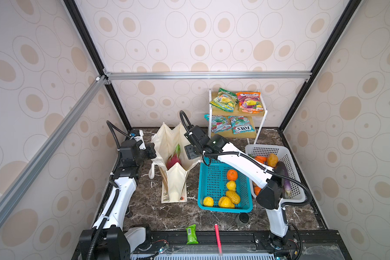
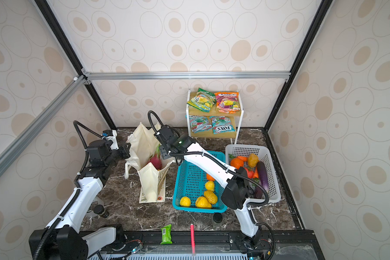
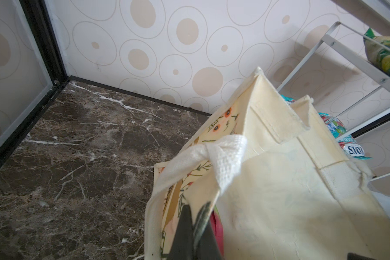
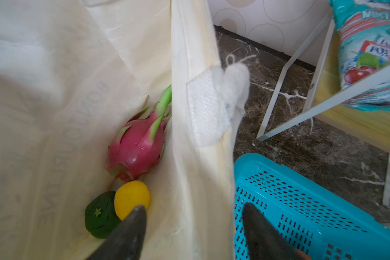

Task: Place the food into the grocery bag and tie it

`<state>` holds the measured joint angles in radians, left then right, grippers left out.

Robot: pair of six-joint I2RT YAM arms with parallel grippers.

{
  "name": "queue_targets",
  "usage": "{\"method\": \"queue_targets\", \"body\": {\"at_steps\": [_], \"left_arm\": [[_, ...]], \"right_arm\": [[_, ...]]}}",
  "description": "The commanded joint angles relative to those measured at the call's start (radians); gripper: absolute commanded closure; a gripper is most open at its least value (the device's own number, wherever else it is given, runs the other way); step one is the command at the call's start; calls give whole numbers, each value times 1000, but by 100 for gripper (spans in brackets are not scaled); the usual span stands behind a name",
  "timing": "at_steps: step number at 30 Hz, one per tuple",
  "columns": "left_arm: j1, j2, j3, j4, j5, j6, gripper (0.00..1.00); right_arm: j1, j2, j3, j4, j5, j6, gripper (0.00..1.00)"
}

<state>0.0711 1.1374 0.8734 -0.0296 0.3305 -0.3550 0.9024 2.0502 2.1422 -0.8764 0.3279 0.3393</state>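
The left jaws pinched the rim of the grocery bag, low in the left wrist view. The right jaws were spread wide across the bag's other wall, one finger inside, one over the blue basket. Deep inside lay the pink dragon fruit, yellow lemon and dark green round fruit. The bag stood on the bench, left of middle in both top views.

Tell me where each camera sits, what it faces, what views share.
Top views: high up front, looking down on the table; left arm and right arm show.
Left wrist: on the left arm, facing the bag; left gripper shut on its rim.
Right wrist: above the bag, looking in at dragon fruit; right gripper open.
Shared: all show the bag.
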Motion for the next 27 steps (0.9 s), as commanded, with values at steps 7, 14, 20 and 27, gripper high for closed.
{"method": "queue_targets", "body": {"at_steps": [7, 14, 20, 27], "left_arm": [[0, -51, -47, 32, 15, 64, 100], [1, -59, -59, 37, 31, 52, 100], [1, -62, -59, 25, 21, 63, 100], [0, -60, -62, 21, 22, 61, 100]], "right_arm": [[-17, -242, -31, -8, 299, -169, 3], [-148, -310, 32, 0, 253, -199, 4], [-285, -281, 128, -10, 21, -106, 6], [-407, -244, 200, 42, -172, 48, 25]]}}
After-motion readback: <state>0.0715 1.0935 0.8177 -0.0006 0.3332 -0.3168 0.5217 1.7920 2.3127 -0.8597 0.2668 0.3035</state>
